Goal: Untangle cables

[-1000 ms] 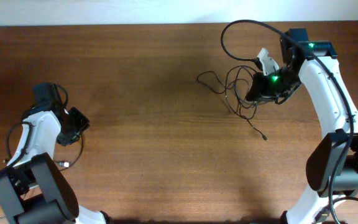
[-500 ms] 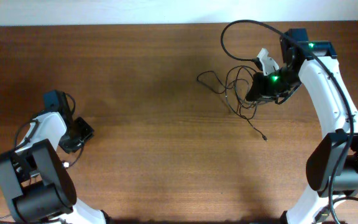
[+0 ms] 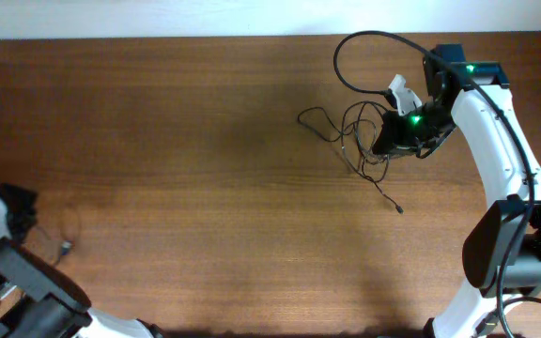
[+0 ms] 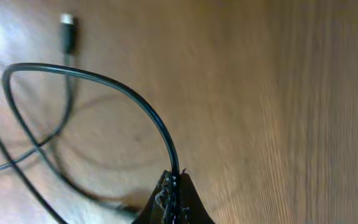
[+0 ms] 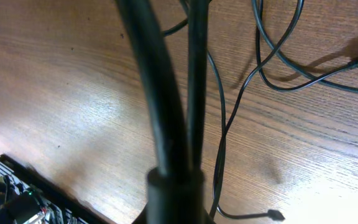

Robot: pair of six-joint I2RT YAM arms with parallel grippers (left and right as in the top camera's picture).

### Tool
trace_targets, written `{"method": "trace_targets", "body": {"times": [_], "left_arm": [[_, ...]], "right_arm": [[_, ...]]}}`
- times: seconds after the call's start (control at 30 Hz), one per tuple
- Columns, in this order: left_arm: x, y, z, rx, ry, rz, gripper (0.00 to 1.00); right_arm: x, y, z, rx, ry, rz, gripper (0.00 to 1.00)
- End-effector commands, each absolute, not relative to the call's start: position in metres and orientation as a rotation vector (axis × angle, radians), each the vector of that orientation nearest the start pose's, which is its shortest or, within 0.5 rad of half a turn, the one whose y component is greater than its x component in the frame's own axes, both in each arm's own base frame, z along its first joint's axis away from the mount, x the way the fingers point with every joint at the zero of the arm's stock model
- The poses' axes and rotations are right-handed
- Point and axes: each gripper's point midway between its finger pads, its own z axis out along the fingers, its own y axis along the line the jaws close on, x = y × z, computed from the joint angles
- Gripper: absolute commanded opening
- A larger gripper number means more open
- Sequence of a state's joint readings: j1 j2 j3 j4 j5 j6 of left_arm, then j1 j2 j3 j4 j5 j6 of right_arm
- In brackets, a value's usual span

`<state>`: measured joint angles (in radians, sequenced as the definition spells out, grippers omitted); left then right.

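table (image 3: 233,207): was brown wood
cable tangle (image 3: 360,155): lay near the table's far right
loose cable (image 4: 123,88): lay by the table's left edge

Tangle of thin black cables (image 3: 363,141), loosely looped, hangs partly from the right gripper, far right over the wood; one plug end (image 3: 399,207) trails out. Separate cable (image 4: 117,87), left edge, forms one loop with a silver-tipped plug (image 4: 68,34).

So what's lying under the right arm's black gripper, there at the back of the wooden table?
A loose tangle of thin black cables on the brown wooden table. The right gripper covers the tangle's right side, so the crossings there are hidden.
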<state>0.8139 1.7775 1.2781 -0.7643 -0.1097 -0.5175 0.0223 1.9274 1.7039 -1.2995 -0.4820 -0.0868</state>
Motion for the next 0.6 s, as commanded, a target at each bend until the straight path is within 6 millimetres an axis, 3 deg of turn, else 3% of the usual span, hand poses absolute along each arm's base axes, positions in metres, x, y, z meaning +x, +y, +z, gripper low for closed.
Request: {"method": "trace_targets", "body": {"times": [0.0,0.03,0.07,0.13,0.2,0.33,0.4,0.43,0.5,0.57], "left_arm": [[0.231,0.325,0.089,-1.865,2.102,0.267,0.0],[0.228,0.328,0.089,-1.886,2.077,0.263,0.89],[0.227,0.329,0.09,-1.911,2.052,0.258,0.99],[0.234,0.327,0.093,-1.9,2.045,0.21,0.99],[0.239,0.33,0.11,-1.877,2.024,0.193,0.99],[0.269,0.325,0.203,-1.636,1.926,0.078,0.99],[0.281,0.308,0.247,-1.443,1.936,0.111,1.0],[0.284,0.3,0.26,-1.39,1.935,0.142,1.0],[0.28,0.3,0.275,-1.376,1.903,0.315,0.98],[0.29,0.306,0.273,-1.362,1.89,0.357,0.94]], "right_arm": [[0.372,0.088,0.139,-0.205,2.987,0.719,0.04],[0.372,0.088,0.139,-0.205,2.987,0.719,0.04],[0.372,0.088,0.139,-0.205,2.988,0.719,0.04],[0.372,0.088,0.139,-0.204,2.99,0.719,0.04],[0.372,0.087,0.139,-0.204,2.992,0.712,0.04],[0.372,0.086,0.138,-0.204,2.992,0.702,0.04],[0.373,0.086,0.138,-0.205,2.99,0.701,0.04],[0.373,0.086,0.138,-0.205,2.99,0.701,0.04],[0.373,0.086,0.138,-0.205,2.99,0.699,0.04],[0.373,0.086,0.138,-0.206,2.991,0.696,0.04]]}}
